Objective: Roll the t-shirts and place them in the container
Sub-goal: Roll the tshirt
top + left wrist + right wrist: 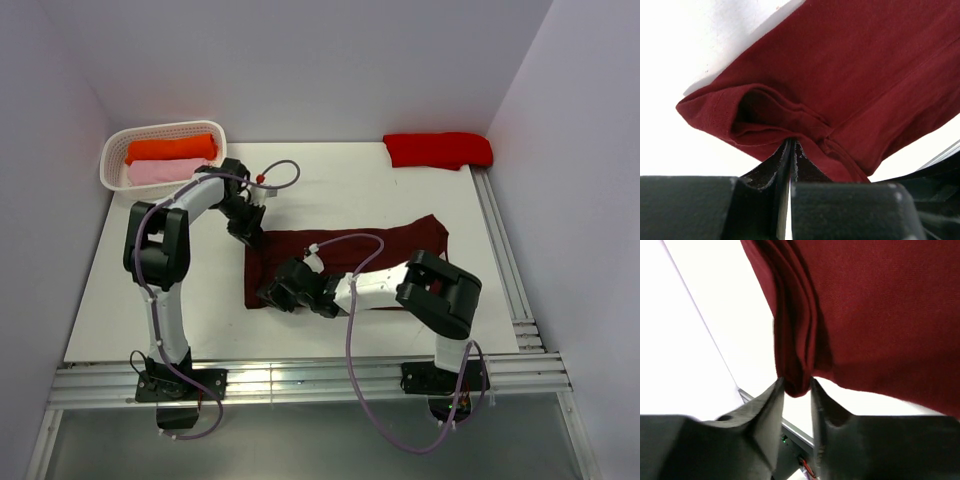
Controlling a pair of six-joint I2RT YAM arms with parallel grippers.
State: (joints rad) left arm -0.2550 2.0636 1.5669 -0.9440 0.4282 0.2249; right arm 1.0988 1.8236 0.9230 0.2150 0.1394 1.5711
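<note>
1. Left gripper [791,146]: jaws pressed together, pinching a hemmed fold of the maroon shirt [850,70] at its far-left corner.
2. Right gripper [797,388]: jaws parted, with a thick fold of the same shirt's edge between them at the near-left corner.
3. The maroon shirt lies spread across the middle of the table [200,290], running from the grippers to the right.
4. A white basket [113,150] at the far-left corner holds a rolled orange shirt [170,148] and a pink shirt [155,172].
5. A red shirt [438,150] lies at the far-right corner, well apart.
</note>
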